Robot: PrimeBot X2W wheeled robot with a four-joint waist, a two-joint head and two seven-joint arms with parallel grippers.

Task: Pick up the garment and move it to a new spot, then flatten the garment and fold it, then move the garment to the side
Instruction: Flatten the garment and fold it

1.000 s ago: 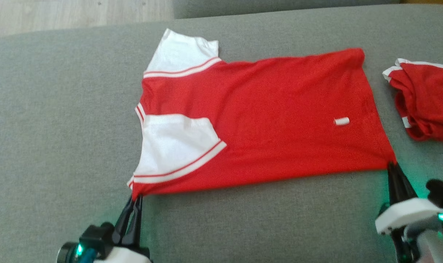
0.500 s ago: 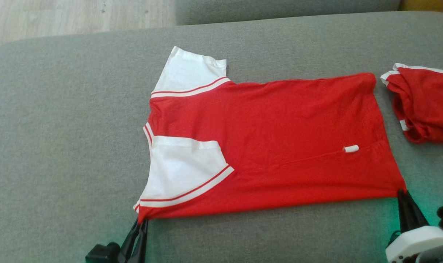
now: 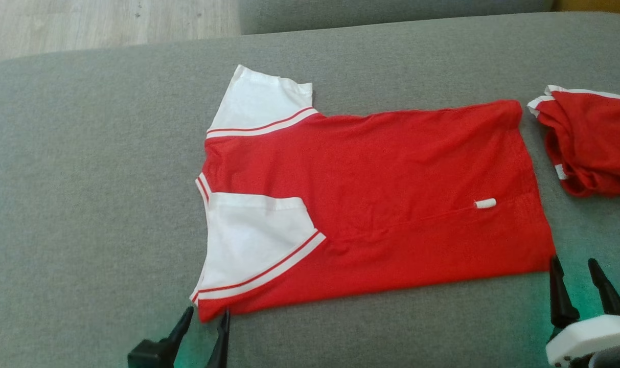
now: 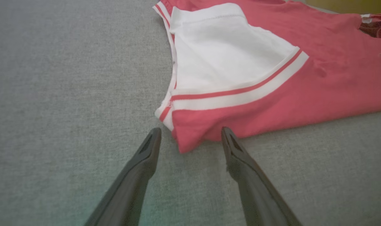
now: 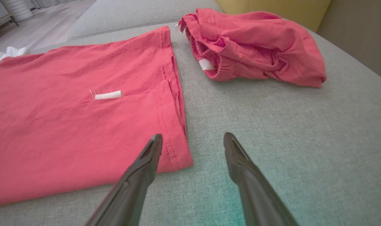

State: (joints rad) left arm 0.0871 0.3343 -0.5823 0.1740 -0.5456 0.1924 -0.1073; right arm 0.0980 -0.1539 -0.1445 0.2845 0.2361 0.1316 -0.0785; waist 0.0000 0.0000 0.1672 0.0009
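The left hand (image 3: 208, 309) stood spread and empty, straddling the shirt's (image 3: 391, 194) shoulder corner. The right hand (image 3: 572, 259) was also spread and empty, just beside the hem corner. The shirt lay flat mid-sofa (image 3: 85, 204). It looked a thin, limp red knit with white sleeves (image 3: 253, 240); either hand catching it could drag and rumple a corner over the coarse grey weave.

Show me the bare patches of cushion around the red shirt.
Widest: grey cushion left of the shirt. Also strips beyond its far edge and along its near edge, between left gripper and right gripper. Crowded: the narrow gap to the crumpled red garment.
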